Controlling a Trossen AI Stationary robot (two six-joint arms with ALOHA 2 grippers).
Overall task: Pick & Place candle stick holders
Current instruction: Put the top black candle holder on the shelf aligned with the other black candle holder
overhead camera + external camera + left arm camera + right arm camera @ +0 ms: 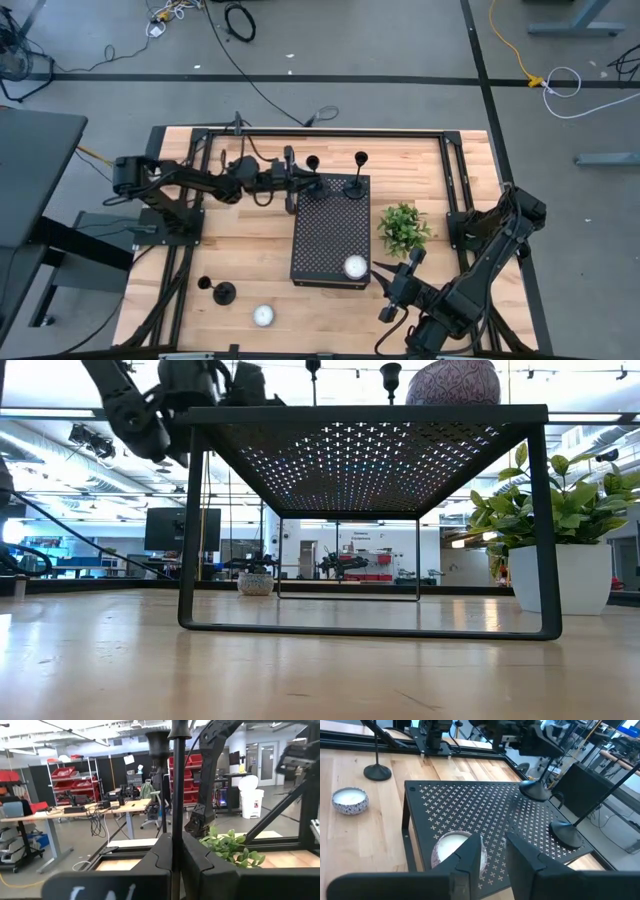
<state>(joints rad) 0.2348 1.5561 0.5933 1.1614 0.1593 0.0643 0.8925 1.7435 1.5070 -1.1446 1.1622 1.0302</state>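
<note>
Gripping candle stick holder point(171, 780) stem — left pincer point(172, 855) clenched | right pincer point(492, 851) released — idle

— Where's the left arm?
— Stretched across the far side of the table, wrist level, its left gripper point(300, 182) over the far left corner of the black perforated stand point(330, 232). Its fingers point(200, 865) are closed tight on the thin stem of a candle stick holder point(313, 172).
— And the right?
— Folded at the near right corner, elbow bent back. The right gripper point(396, 283) hangs beside the stand's near edge, fingers point(470, 857) parted, holding nothing.
</note>
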